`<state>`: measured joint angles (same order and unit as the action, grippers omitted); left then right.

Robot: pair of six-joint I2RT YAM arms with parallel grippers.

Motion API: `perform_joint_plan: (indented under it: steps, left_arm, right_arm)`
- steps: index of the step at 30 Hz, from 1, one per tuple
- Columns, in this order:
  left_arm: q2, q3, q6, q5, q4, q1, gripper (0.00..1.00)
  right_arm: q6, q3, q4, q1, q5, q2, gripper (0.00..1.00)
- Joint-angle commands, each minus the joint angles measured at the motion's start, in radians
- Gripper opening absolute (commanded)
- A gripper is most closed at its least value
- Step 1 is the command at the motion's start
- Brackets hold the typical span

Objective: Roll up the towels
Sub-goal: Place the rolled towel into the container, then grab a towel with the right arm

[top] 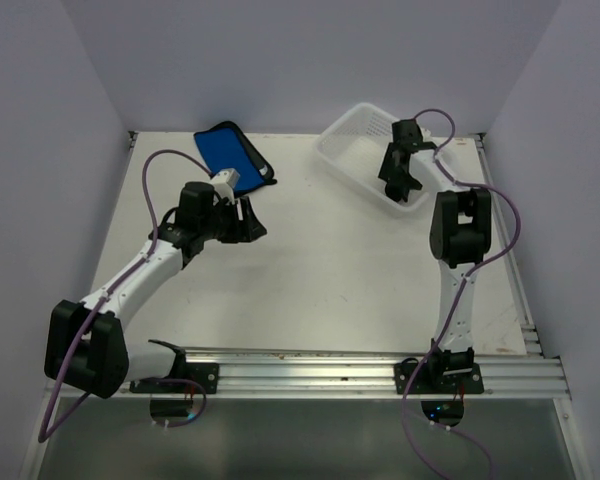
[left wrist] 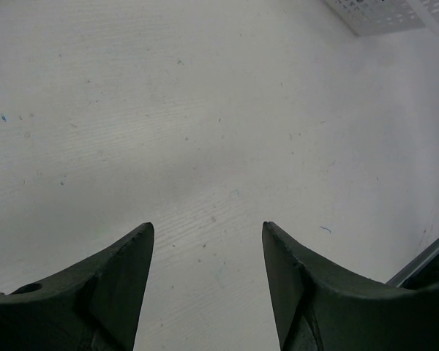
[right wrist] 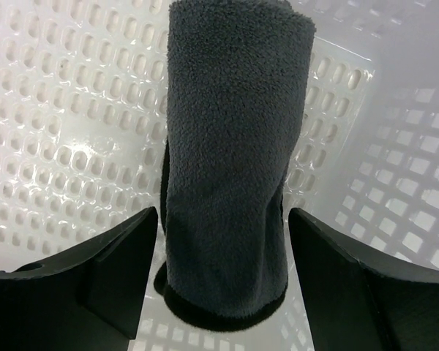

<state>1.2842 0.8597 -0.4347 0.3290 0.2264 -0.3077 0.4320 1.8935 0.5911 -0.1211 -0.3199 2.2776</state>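
Right gripper (right wrist: 221, 212) is reaching down into the white perforated basket (right wrist: 58, 110) at the far right of the bench (left wrist: 168, 110). Its jaws are standing wide, straddling the rolled towel (right wrist: 230, 146). A thin strip of basket is showing between the left finger and the roll, so that side isn't touching. On the right side the gap is too tight to judge. Not reading as a clamp.

The roll is looking like a loose, uneven, flattened roll of dark grey fleece with black-edged layers sticking out at the sides. Black edging is ringing the end nearest the wrist camera. It's lying inside the basket, long axis running away from the camera. In the top view the gripper is hiding it.

Left gripper (left wrist: 207, 224) is hanging wide open over bare bench with nothing between the fingers. The wrist view is catching only a corner of the basket at top right.

Blue towel (top: 230, 155) is lying flat and unrolled at the far left of the bench, close to the back wall. It's bright blue with black edging all round, sitting skewed to the bench edges. In the top view the left gripper is sitting just on its near side, and I can't tell whether they're touching.
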Motion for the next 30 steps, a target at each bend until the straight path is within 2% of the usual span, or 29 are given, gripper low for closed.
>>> perform_joint_plan:
  steps: [1, 4, 6, 10, 16, 21, 26, 29, 30]
  left_arm:
    - [-0.031, -0.004, -0.001, 0.018, -0.032, 0.013, 0.66]
    - [-0.029, -0.002, 0.001, 0.022, -0.032, 0.015, 0.73]
    - [-0.032, -0.002, 0.001, 0.021, -0.032, 0.018, 0.75]
    - [-0.033, -0.004, -0.001, 0.022, -0.033, 0.022, 0.76]
    - [-0.031, -0.005, -0.001, 0.019, -0.035, 0.022, 0.76]
    - [-0.034, -0.002, 0.002, -0.002, -0.03, 0.022, 0.76]
    - [-0.063, 0.009, 0.007, -0.056, -0.01, 0.025, 0.75]
    - [-0.097, 0.015, -0.005, -0.157, 0.017, 0.035, 0.74]
    - [-0.106, 0.018, -0.009, -0.223, 0.028, 0.038, 0.74]
  right_arm:
    - [-0.029, -0.004, -0.022, 0.005, 0.024, -0.119, 0.77]
    - [-0.036, 0.018, -0.036, 0.005, 0.033, -0.125, 0.8]
    - [-0.036, 0.018, -0.04, 0.005, 0.031, -0.136, 0.81]
    - [-0.035, -0.036, -0.069, 0.006, 0.03, -0.185, 0.82]
    - [-0.064, -0.184, -0.239, 0.005, 0.085, -0.325, 0.82]
    - [-0.093, -0.249, -0.306, -0.021, 0.096, -0.426, 0.82]
    - [-0.111, -0.361, -0.438, -0.116, 0.116, -0.529, 0.79]
    - [-0.134, -0.352, -0.467, -0.211, 0.165, -0.537, 0.74]
    - [-0.137, -0.346, -0.473, -0.238, 0.176, -0.529, 0.68]
